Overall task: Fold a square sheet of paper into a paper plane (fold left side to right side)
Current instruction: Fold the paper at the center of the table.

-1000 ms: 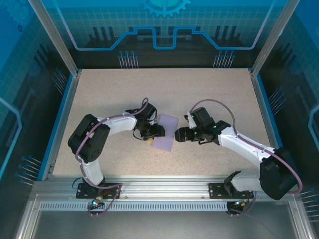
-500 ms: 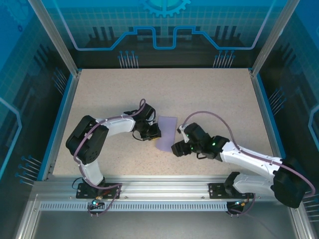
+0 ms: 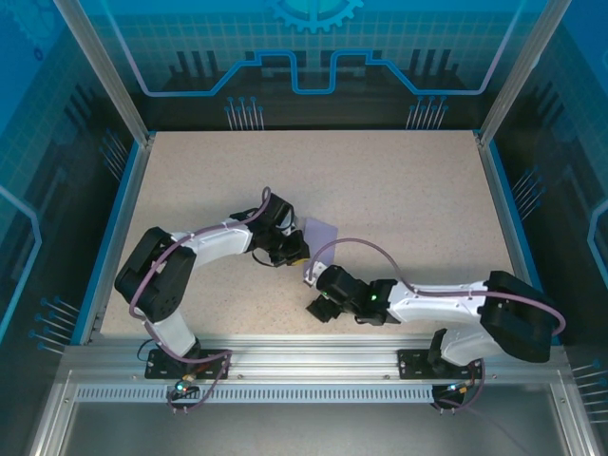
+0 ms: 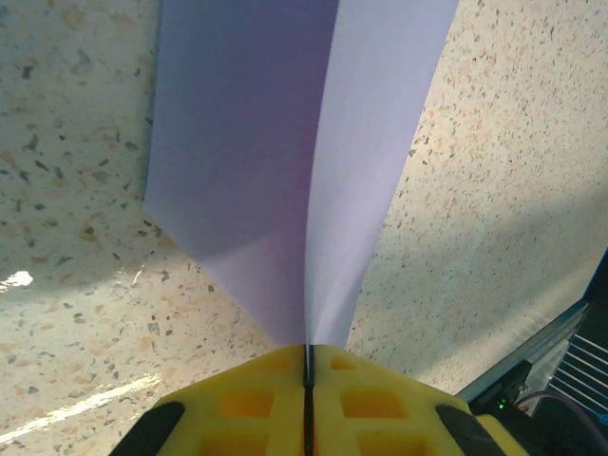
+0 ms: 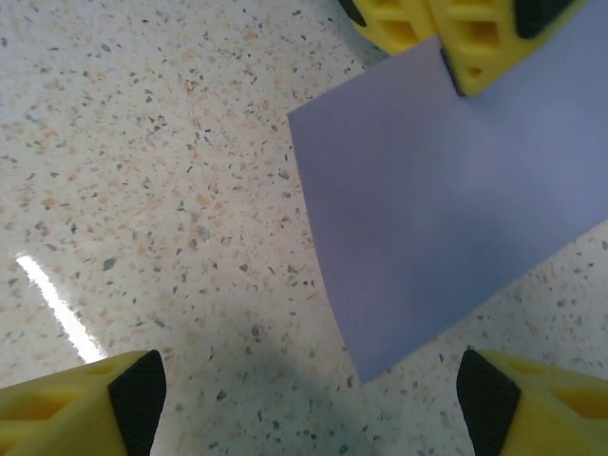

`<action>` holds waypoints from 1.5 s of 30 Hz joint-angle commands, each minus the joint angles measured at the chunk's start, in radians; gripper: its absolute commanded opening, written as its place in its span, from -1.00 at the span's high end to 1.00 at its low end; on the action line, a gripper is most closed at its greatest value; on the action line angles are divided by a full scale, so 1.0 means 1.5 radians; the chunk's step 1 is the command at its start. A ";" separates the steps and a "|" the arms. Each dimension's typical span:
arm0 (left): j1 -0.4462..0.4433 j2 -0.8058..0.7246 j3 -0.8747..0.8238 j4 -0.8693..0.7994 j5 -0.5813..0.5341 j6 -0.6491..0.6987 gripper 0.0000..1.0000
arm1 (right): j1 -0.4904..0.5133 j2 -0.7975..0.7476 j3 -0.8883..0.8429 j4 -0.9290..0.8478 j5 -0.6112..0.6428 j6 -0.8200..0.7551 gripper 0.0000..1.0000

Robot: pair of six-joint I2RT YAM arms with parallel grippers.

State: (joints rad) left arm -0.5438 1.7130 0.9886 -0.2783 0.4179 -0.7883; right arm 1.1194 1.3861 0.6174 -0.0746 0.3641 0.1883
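Note:
The square sheet of paper is pale lavender and lies mid-table, its left edge raised off the surface. My left gripper is shut on that edge. In the left wrist view the sheet runs away from the closed yellow jaws of the left gripper, sloping down on both sides. My right gripper is open, just near of the sheet and low over the table. In the right wrist view the paper lies ahead of the right gripper, apart from its fingertips, and the left gripper's yellow fingers pinch its far edge.
The speckled beige table is bounded by blue rails left and right. A metal frame with the arm bases runs along the near edge. The right arm's purple cable loops over the paper's near side.
My right arm has swung toward the near edge and leftward, bringing its open gripper from the paper's right side to its near corner. The left gripper, holding the paper, rose slightly.

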 commanded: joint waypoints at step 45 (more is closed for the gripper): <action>0.064 0.072 0.112 -0.075 0.104 0.136 0.58 | -0.160 0.079 0.034 0.067 -0.322 0.029 1.00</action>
State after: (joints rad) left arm -0.4347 1.7618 1.1015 -0.3695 0.5182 -0.6224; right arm 0.8944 1.4845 0.6682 0.0032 -0.0647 0.2024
